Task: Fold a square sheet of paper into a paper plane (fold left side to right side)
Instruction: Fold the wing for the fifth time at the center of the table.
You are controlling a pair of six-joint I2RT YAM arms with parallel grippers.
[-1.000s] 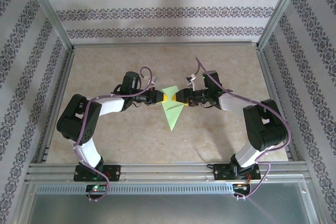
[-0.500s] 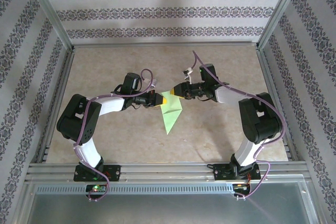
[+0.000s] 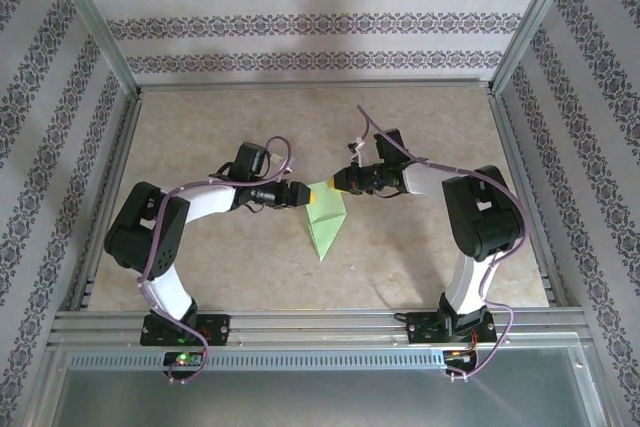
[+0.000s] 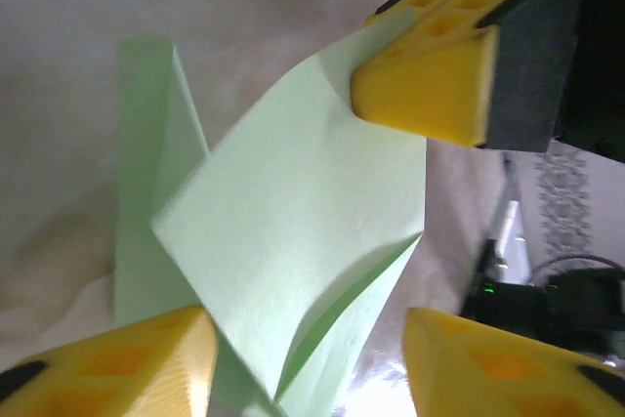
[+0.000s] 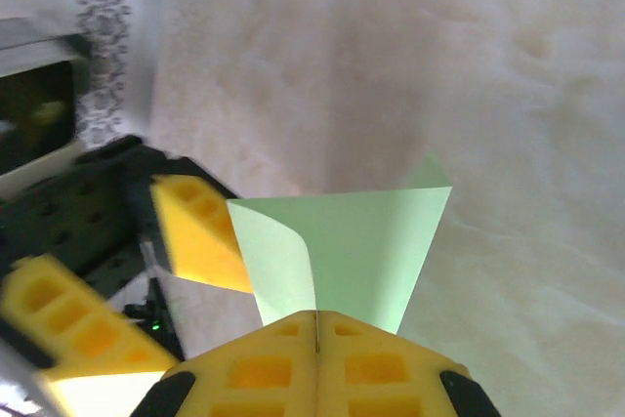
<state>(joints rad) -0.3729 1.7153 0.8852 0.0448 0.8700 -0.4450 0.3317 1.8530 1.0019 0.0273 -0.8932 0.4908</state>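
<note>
Top external view: we see the paper plane [image 3: 325, 225] lying near the middle of the beige table [image 3: 200, 117]. It is a narrow light green dart whose sharp tip points toward the arm bases, and its wide end lies between the two grippers. The left gripper [image 3: 303, 194] reaches that wide end from the left and the right gripper [image 3: 335, 183] from the right, so the two nearly meet over the paper.

From the left wrist we find the left gripper's yellow fingers [image 4: 127, 363] standing apart, released, with the green paper passing between them. One layer rises as a broad flap, and a narrower, creased strip stands up behind it. We cannot quite tell whether either pad touches the paper, since the picture is close and soft along its bottom edge. At the upper right of that view a yellow finger of the right gripper sits on the flap's far corner.

From the right wrist we see the right gripper's fingers [image 5: 254, 368] pressed together with no gap, clenched on an edge of the flap, which runs straight into the seam between them. The flap curls at its left side, and beside it the left gripper's parted fingers show in yellow and black.
</note>
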